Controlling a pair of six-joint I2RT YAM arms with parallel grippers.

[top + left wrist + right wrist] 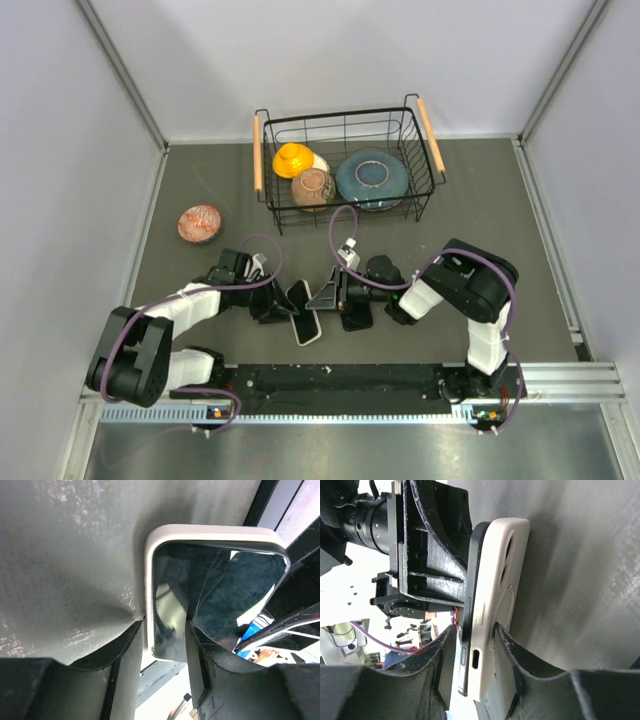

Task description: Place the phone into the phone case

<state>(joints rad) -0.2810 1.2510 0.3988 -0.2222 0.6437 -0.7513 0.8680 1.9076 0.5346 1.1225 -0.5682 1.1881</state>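
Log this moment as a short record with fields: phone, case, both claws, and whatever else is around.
phone: dark, inside the phone case, one side standing proud of it
phone case: white, held up between the arms
left claw: fingers straddle the case's edge, one over the screen; grip unclear
right claw: pinches phone and case across their thickness
basket: wire, far side; holds orange bowl, brown bowl, blue plate
reddish bowl: on the table, left of the basket

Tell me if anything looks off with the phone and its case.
In the right wrist view the phone stands proud of the white case along one long edge, not pressed flush. A line across its screen may be a crack or only a reflection.
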